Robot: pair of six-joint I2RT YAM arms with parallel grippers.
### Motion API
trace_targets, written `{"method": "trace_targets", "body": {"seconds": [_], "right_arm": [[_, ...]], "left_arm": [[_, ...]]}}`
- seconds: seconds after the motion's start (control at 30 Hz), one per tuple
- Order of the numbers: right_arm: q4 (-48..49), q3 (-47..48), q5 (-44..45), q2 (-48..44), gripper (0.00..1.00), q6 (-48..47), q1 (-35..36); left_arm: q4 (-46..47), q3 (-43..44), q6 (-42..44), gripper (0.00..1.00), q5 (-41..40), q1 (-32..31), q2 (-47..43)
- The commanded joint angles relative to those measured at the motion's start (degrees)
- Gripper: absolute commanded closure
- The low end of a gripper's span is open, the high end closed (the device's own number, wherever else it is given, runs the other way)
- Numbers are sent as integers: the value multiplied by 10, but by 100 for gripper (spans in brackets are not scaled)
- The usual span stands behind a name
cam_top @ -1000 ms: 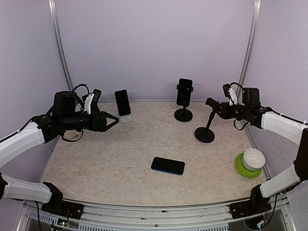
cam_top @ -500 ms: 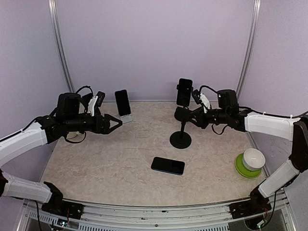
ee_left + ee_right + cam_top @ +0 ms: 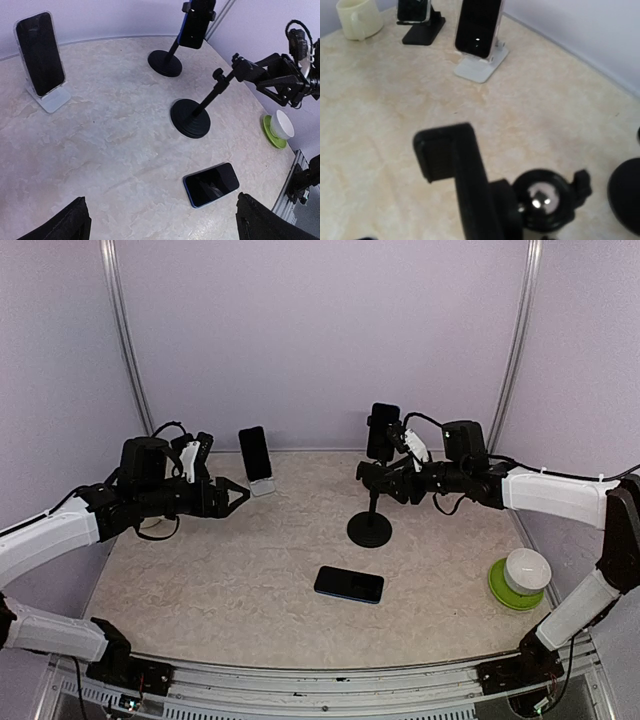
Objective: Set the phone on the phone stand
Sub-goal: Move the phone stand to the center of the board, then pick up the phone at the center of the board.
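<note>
A dark phone (image 3: 349,584) lies flat, screen up, near the middle of the table, and it also shows in the left wrist view (image 3: 211,184). The empty black phone stand (image 3: 369,530) rests on its round base (image 3: 190,118) behind the phone, its pole leaning right. My right gripper (image 3: 388,480) is at the stand's clamp head (image 3: 465,170); its fingers do not show clearly. My left gripper (image 3: 232,495) hovers open at the left, well away from the phone, with nothing between its fingertips (image 3: 165,225).
A second black stand holding a phone (image 3: 383,432) is at the back centre. A white stand with a phone (image 3: 256,454) is at the back left. A white bowl on a green saucer (image 3: 517,575) sits at the right edge. A cream mug (image 3: 359,17) stands at the far left.
My right arm has carried the empty stand from the right side leftward to the table's centre. The left arm has hardly moved, and the flat phone has stayed put.
</note>
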Motion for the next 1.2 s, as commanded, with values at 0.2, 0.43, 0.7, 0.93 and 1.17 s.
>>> {"method": "trace_targets", "body": {"seconds": [0.2, 0.43, 0.7, 0.93, 1.17], "right_arm": [[-87, 29, 93, -73, 20, 3, 6], [-145, 24, 124, -129, 0, 18, 6], [-204, -15, 122, -187, 0, 31, 41], [-235, -45, 145, -203, 0, 37, 120], [-238, -56, 151, -147, 0, 19, 193]], "left_arm": [[34, -34, -68, 1, -215, -2, -75], [41, -65, -89, 1, -244, 1, -170], [15, -63, -95, 1, -258, 1, -168], [35, -78, -104, 1, -260, 1, -181], [37, -79, -113, 1, -254, 1, -175]]}}
